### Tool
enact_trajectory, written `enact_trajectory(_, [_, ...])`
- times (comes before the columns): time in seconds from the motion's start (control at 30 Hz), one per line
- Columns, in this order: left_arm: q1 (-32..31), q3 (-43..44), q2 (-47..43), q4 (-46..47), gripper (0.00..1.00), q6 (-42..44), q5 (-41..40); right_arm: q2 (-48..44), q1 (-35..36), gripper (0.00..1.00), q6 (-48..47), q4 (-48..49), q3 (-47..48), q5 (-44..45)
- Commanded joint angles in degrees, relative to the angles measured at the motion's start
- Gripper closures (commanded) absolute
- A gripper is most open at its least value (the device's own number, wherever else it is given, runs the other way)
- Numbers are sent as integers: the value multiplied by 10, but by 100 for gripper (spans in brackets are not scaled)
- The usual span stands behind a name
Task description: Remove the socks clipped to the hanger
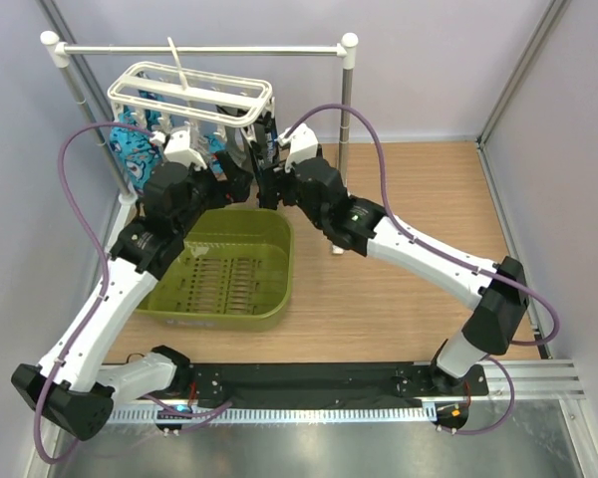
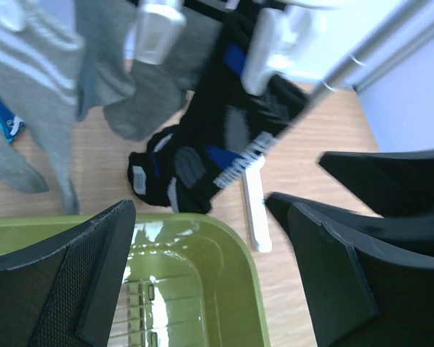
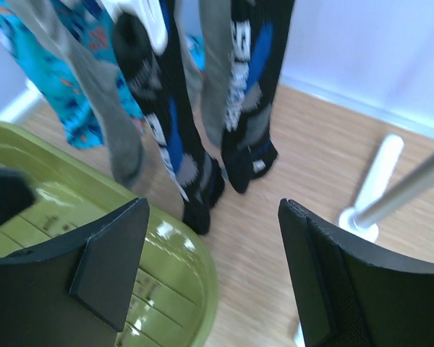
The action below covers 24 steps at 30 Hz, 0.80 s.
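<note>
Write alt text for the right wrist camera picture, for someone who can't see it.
Black fabric socks with white and blue marks and a grey fabric sock hang ahead of the open right gripper. A green plastic basket sits below left on a wooden table.

1. Left arm (image 1: 100, 309), right arm (image 1: 429, 261): white link shells, black joint housings.
2. Purple cables (image 1: 75, 149) loop along both arms.
3. Fingers (image 2: 65, 282): black, wedge-shaped, mesh-textured inner faces.
</note>
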Motion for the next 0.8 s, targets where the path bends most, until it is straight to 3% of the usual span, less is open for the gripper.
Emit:
enact_trajectory(0.0, [43, -29, -16, 85, 10, -41, 44, -16, -27, 21, -2, 76, 14, -70])
enact_trajectory(0.07, [73, -31, -24, 103, 10, -68, 75, -20, -41, 20, -8, 144, -33, -149])
enact_trajectory(0.4, [79, 44, 40, 141, 20, -113, 113, 46, -79, 21, -51, 274, -95, -287])
enact_trajectory(0.53, [78, 74, 65, 153, 24, -131, 105, 80, -79, 22, -72, 307, -95, -287])
enact_trajectory(0.6, [77, 81, 75, 170, 24, -136, 99, 91, -79, 26, -77, 309, -85, -280])
enact_trajectory(0.77, [53, 107, 99, 188, 25, -108, 64, 91, -78, 51, -70, 332, -95, -271])
